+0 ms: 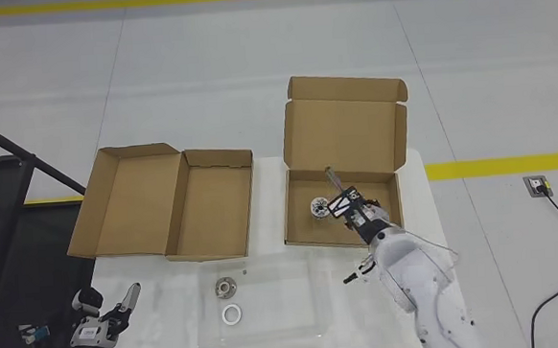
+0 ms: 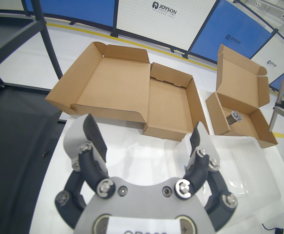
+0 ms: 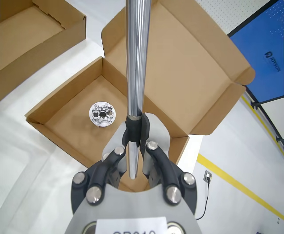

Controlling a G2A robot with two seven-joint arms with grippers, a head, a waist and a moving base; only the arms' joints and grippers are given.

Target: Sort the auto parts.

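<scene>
In the top view's lower left, the left gripper hangs released. Right of centre, the right gripper clenches 1 polished rod near its end, above the box. Stiff, slick, probably heavy: a mid-shaft hold would resist pivoting.

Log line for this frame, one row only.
right gripper: shut on chrome rod over right box | in box: round metal hub | left gripper: open | clear tray: metal ring, white ring
</scene>
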